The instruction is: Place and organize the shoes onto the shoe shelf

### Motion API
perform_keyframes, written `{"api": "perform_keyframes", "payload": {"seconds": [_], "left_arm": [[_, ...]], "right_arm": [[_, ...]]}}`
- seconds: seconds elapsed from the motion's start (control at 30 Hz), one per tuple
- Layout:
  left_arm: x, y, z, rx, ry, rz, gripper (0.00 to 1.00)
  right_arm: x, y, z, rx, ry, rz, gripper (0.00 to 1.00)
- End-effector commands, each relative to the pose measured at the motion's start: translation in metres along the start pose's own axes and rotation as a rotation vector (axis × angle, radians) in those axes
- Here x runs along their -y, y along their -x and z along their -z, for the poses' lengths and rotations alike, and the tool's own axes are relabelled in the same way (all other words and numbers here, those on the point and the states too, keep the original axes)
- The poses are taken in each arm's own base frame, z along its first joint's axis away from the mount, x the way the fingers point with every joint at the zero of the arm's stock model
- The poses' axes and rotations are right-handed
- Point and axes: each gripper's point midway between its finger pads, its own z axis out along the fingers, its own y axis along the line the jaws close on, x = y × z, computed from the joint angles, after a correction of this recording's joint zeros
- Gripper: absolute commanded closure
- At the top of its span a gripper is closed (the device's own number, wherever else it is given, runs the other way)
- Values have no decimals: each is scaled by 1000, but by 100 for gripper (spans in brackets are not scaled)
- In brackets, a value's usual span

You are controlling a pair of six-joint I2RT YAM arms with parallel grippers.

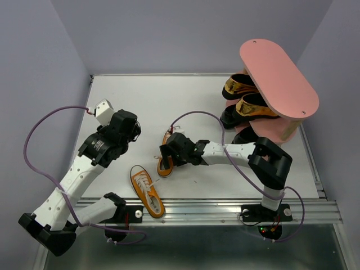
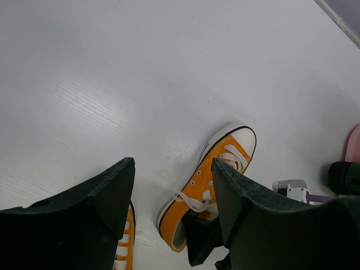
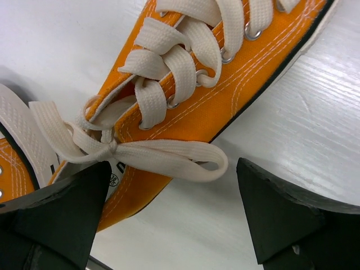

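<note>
And the tally came in! One orange canvas sneaker with white laces (image 1: 147, 192) lay nearest, a second orange sneaker (image 1: 164, 167) lay further in: two. One shiny gold loafer (image 1: 238, 85), another gold loafer (image 1: 254, 107) beside it: two again. Pink rack of long oval boards (image 1: 278, 73): one. Glossy black dress shoes (image 1: 245, 135) showed underneath, mostly hidden, so that count could not be called. White-and-black robot arms: two, left arm (image 1: 84, 163) and right arm (image 1: 236, 152).

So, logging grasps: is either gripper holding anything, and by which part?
Nothing held. The right gripper hangs open over the laces of an orange sneaker; the left gripper is open and empty.
</note>
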Motion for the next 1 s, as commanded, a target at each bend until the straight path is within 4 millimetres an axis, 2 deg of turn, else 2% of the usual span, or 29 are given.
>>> {"api": "perform_keyframes", "payload": {"seconds": [0.0, 0.07, 0.2, 0.33, 0.4, 0.5, 0.6, 0.63, 0.73, 0.77, 0.8, 0.87, 0.93, 0.97], "left_arm": [[1, 8, -3, 33, -3, -18, 32], [1, 11, -4, 40, -2, -22, 32], [1, 12, -6, 42, -3, -28, 32], [0, 11, -9, 38, 2, -36, 32], [0, 12, -9, 39, 2, -37, 32], [-2, 12, -10, 40, 6, -38, 32], [0, 12, -12, 39, 2, -42, 32], [1, 12, -12, 38, -2, -41, 32], [3, 13, -13, 37, -4, -41, 32], [3, 13, -13, 36, -6, -42, 32], [4, 13, -13, 37, -10, -39, 32], [4, 13, -13, 36, -11, -42, 32], [4, 14, -13, 40, -15, -40, 32], [3, 14, -13, 40, -13, -38, 32]], "right_arm": [[-4, 27, 25, 112, -4, -42, 1], [-6, 38, 34, 154, 6, -59, 0], [-5, 42, 31, 171, -9, -74, 0], [-7, 27, 11, 112, -12, -61, 0], [-1, 17, 1, 84, -36, -58, 0], [5, 10, -1, 70, -57, -60, 1], [7, 4, 2, 62, -66, -48, 8], [9, 4, 4, 65, -71, -48, 12], [13, 14, 15, 103, -95, -55, 42], [14, 17, 19, 116, -99, -53, 64], [15, 21, 23, 128, -103, -50, 73], [17, 30, 32, 156, -116, -42, 89], [17, 40, 39, 172, -130, -22, 99], [14, 49, 46, 188, -126, -15, 99]]}}
